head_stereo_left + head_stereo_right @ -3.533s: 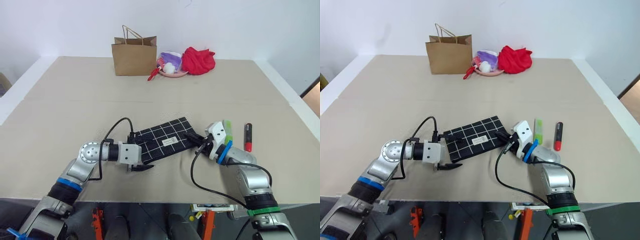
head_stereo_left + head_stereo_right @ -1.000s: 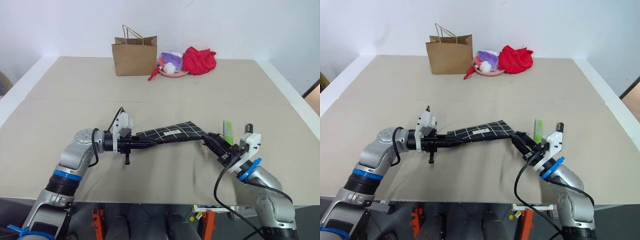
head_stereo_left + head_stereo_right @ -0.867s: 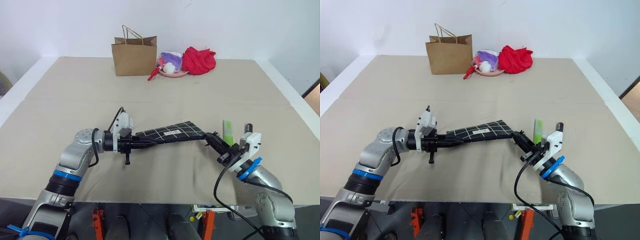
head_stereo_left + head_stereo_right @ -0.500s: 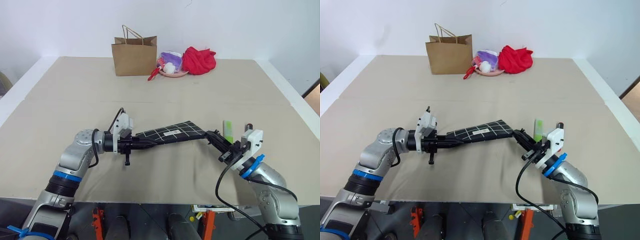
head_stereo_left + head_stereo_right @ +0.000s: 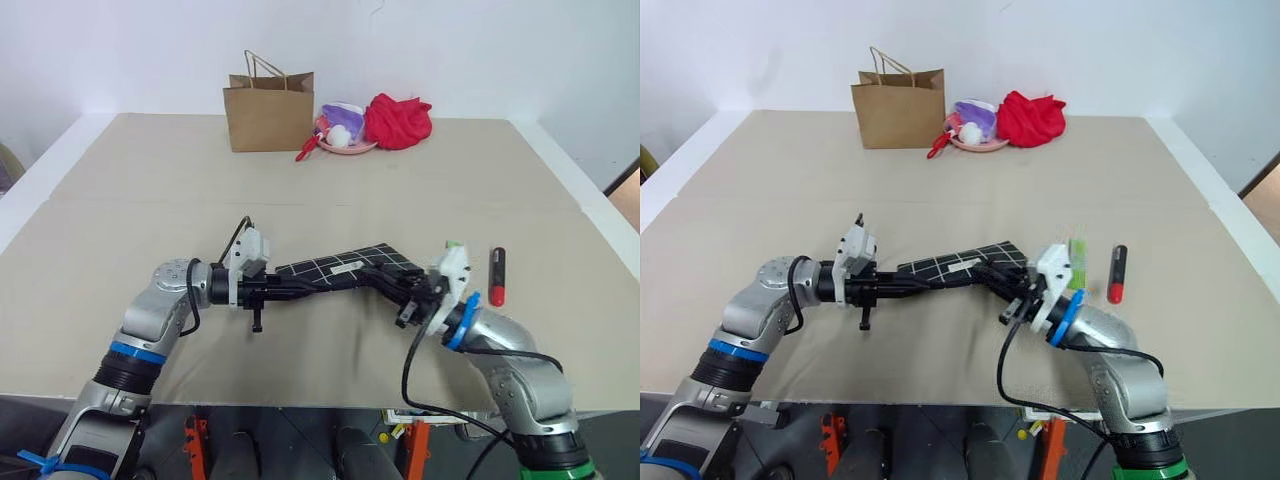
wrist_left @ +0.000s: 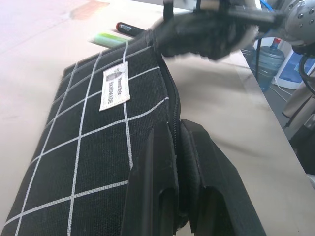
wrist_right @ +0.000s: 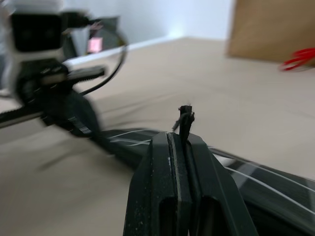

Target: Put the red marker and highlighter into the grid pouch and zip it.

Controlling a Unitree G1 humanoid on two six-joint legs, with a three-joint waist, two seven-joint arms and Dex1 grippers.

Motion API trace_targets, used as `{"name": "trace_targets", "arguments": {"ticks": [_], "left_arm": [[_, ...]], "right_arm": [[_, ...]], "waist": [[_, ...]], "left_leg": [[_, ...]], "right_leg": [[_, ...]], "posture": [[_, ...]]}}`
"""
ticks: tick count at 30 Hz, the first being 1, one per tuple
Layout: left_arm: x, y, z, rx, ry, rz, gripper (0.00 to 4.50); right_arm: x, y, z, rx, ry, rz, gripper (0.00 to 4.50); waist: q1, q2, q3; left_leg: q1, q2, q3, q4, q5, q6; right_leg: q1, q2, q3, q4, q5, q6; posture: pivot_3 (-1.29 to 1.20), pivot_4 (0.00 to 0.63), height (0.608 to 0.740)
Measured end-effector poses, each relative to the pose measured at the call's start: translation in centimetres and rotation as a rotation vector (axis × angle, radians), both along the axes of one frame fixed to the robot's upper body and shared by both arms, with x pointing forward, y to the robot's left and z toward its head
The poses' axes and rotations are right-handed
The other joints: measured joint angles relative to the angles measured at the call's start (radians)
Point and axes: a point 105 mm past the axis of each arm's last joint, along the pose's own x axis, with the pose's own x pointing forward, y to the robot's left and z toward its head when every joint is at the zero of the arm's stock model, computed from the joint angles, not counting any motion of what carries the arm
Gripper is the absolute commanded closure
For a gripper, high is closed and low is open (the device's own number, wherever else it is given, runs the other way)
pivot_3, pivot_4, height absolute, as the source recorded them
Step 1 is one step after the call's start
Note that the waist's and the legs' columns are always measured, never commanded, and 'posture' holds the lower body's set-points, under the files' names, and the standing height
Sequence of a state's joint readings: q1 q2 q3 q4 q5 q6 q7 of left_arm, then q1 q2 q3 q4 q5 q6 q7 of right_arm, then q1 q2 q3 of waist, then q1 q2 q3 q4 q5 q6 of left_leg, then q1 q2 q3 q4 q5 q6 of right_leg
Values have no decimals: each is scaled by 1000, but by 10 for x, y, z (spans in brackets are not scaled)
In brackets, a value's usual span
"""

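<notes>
The grid pouch (image 5: 372, 258), black with white lines and a white label, hangs just above the table between both grippers. My left gripper (image 5: 290, 287) is shut on the pouch's left end at the zipper edge (image 6: 173, 105). Further along that near edge, my right gripper (image 5: 370, 277) is shut on the black cord pull (image 7: 185, 118). The red marker (image 5: 497, 275) lies on the table to the right of the right wrist. The highlighter (image 6: 110, 38) lies beside it, mostly hidden behind the right wrist in the left head view.
A brown paper bag (image 5: 268, 105) stands at the table's far side. Next to it are a pink plate (image 5: 345, 140) with small items and a red cloth (image 5: 397, 120). The table's right edge runs well away from the marker.
My right gripper has slid left along the pouch's near edge toward the left gripper, staying shut, and the red marker has come into view. The left gripper has kept still.
</notes>
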State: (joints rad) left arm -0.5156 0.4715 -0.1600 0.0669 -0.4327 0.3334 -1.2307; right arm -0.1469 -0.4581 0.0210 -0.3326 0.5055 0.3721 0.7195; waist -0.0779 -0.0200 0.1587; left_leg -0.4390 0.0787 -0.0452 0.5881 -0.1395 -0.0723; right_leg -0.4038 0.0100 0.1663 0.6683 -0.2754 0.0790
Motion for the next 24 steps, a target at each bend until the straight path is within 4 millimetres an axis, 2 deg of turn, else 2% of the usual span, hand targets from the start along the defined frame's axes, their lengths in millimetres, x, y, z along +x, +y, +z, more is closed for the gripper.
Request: {"name": "trace_targets", "arguments": {"ticks": [3,7,14,24], "left_arm": [[0,-1,1,-7,-3,1,4500],[0,-2,2,-7,-11,-1,4500],[0,-5,2,1,-55,-1,4500],[3,-7,-2,15,-64,9,4500]], "right_arm": [[0,2,-5,-27,16,-2,4286],[3,4,-2,-41,4,5,4286],[4,41,6,-29,12,113,4286],[7,68,11,-19,40,188,4286]], "waist": [[3,0,0],[3,0,0],[0,0,0],[0,0,0]], "left_leg": [[0,0,0,0,0,0],[0,0,0,0,0,0],[0,0,-1,0,0,0],[0,0,-2,-1,0,0]], "right_leg": [[0,0,0,0,0,1],[0,0,0,0,0,1],[0,0,-1,0,1,0],[0,0,-2,0,1,2]], "posture": [[0,150,740],[0,150,740],[0,150,740],[0,150,740]]}}
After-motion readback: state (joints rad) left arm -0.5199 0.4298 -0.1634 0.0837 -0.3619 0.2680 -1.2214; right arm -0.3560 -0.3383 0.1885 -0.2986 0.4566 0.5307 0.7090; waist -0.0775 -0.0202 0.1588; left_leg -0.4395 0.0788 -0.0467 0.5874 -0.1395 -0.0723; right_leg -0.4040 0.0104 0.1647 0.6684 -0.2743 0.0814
